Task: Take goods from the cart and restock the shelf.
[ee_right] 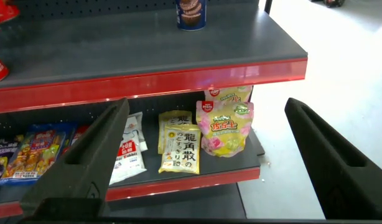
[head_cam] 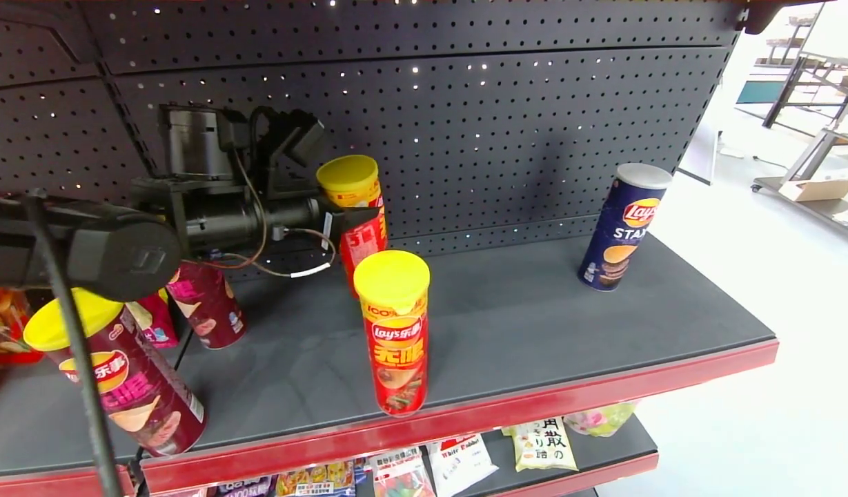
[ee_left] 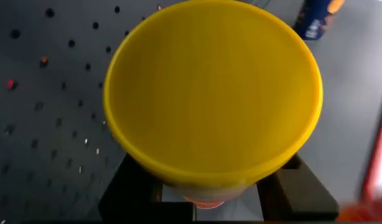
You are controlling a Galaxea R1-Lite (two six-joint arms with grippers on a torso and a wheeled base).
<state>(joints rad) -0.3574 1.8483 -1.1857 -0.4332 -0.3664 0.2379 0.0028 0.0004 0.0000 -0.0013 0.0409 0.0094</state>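
The red can with the yellow lid [head_cam: 360, 207] sits clamped in the left gripper [head_cam: 355, 224], well back on the shelf [head_cam: 534, 324], close to the pegboard [head_cam: 499, 138]. It leans a little. The matching can in front [head_cam: 396, 331] hides its base, so I can't tell if it's touching down yet.

If the jaws let go while it's tilted or off the board, I'd expect it to topple. It could knock the front can, which stands close to the red lip and could go over the edge. The arm pulling back carelessly could also clip the maroon cans [head_cam: 210, 304] on the left.

Every can has its lid on, including the blue one [head_cam: 620, 228] standing well apart to the right, so what's inside isn't visible. The right gripper [ee_right: 206, 180] hangs wide open, holding nothing, facing the lower shelf [ee_right: 197, 186], which holds snack bags [ee_right: 225, 127].
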